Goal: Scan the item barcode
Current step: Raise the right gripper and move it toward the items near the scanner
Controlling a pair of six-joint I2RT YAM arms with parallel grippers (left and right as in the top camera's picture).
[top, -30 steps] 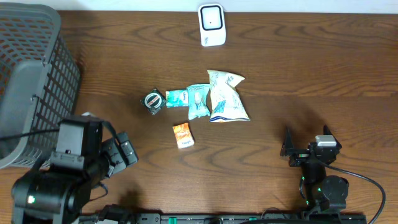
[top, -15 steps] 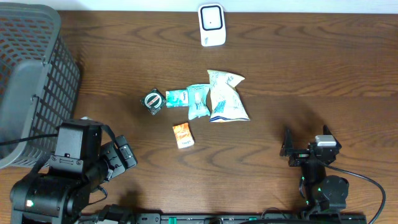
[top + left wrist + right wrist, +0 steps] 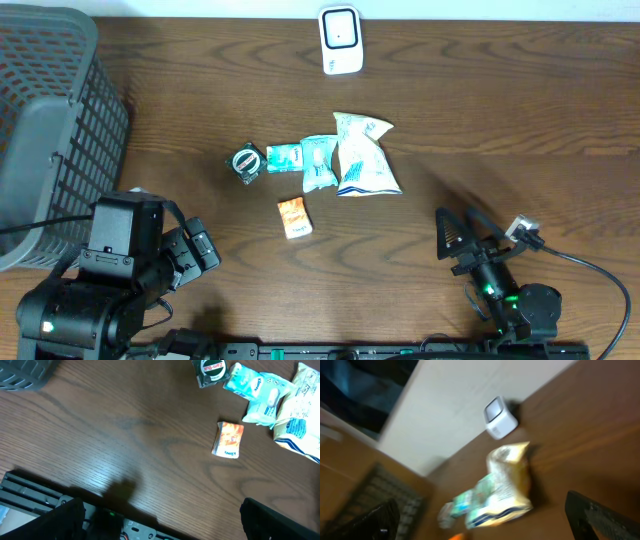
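Note:
A white barcode scanner [image 3: 340, 40] stands at the table's far edge, blurred in the right wrist view [image 3: 500, 417]. The items lie in a cluster mid-table: a white and blue snack bag [image 3: 365, 155], teal packets [image 3: 318, 160], a round black item [image 3: 247, 161] and an orange packet [image 3: 294, 216]. My left gripper [image 3: 200, 250] is open near the front left, well short of the orange packet [image 3: 229, 440]. My right gripper [image 3: 460, 240] is open at the front right, pointing toward the snack bag [image 3: 507, 485], with nothing between its fingers.
A large grey mesh basket [image 3: 50, 130] fills the far left of the table. The dark base rail [image 3: 45, 500] runs along the front edge under the left gripper.
The right arm has swung left and its gripper now points toward the items; its wrist view is motion-blurred. The left arm shifted slightly a second ago and has held still since.

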